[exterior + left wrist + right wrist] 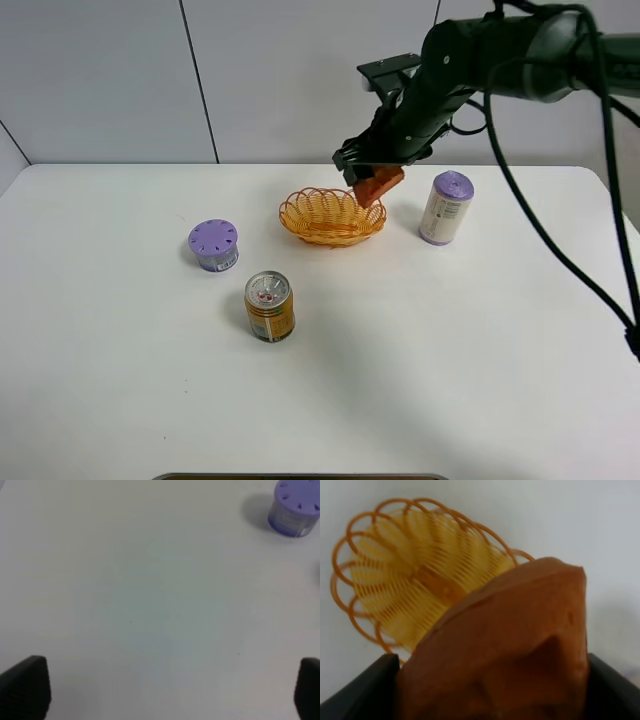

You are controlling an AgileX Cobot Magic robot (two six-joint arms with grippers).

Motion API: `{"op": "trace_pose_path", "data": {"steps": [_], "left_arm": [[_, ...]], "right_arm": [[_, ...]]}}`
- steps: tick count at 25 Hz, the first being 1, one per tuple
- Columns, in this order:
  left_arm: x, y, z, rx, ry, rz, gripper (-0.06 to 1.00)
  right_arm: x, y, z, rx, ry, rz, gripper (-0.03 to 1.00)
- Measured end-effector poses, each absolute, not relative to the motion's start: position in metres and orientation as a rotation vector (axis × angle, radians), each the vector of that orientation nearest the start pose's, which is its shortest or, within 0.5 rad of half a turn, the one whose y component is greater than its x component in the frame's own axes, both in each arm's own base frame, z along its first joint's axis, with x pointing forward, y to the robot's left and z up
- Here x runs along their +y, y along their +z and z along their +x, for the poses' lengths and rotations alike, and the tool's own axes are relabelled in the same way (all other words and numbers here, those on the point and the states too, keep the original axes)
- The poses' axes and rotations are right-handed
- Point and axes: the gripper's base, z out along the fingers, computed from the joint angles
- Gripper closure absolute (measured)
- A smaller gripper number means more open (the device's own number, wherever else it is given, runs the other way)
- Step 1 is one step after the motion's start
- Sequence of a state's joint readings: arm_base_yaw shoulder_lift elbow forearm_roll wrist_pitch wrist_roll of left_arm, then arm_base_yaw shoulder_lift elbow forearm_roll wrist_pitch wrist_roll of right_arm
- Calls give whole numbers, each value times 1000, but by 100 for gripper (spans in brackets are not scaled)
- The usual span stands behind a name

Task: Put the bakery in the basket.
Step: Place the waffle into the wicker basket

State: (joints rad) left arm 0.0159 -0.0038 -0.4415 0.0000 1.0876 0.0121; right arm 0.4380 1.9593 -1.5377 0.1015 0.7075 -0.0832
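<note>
Black R tool (pixel 368 176) aloft w/ bakery (pixel 380 186)

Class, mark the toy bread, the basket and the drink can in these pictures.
toy bread (pixel 510 645): right wrist view, on the middle of its brown crust.
basket (pixel 330 236): high exterior view, on its front woven wall.
drink can (pixel 270 318): high exterior view, on its orange side below the lid.

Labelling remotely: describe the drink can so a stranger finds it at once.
On the white table, start at the woven basket. Nearer the camera and slightly left stands the drink can. Only it is orange-gold with a silver top; the tub beside it is purple-lidded.
</note>
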Motion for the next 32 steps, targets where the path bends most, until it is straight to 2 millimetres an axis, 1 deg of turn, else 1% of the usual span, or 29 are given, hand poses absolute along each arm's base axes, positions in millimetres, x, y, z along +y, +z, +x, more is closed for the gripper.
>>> {"op": "trace_pose_path", "data": {"steps": [5, 8, 11, 17, 22, 27, 28, 32], "left_arm": [[0, 259, 0, 2126, 17, -4, -5], [0, 259, 0, 2126, 17, -4, -5], [0, 259, 0, 2126, 17, -4, -5], [0, 259, 0, 2126, 17, -4, -5], [0, 259, 0, 2126, 17, -4, -5], [0, 259, 0, 2126, 17, -4, -5], [0, 259, 0, 2126, 17, -4, -5], [0, 259, 0, 2126, 17, -4, -5]], "right_arm": [[212, 199, 399, 2499, 264, -615, 29], [217, 182, 404, 2489, 269, -607, 29], [219, 170, 409, 2471, 270, -596, 29], [222, 156, 416, 2427, 271, -578, 29], [223, 143, 418, 2444, 266, -579, 29], [223, 141, 418, 2449, 266, -579, 29], [223, 141, 418, 2450, 268, -576, 28], [223, 140, 417, 2465, 286, -551, 8]]}}
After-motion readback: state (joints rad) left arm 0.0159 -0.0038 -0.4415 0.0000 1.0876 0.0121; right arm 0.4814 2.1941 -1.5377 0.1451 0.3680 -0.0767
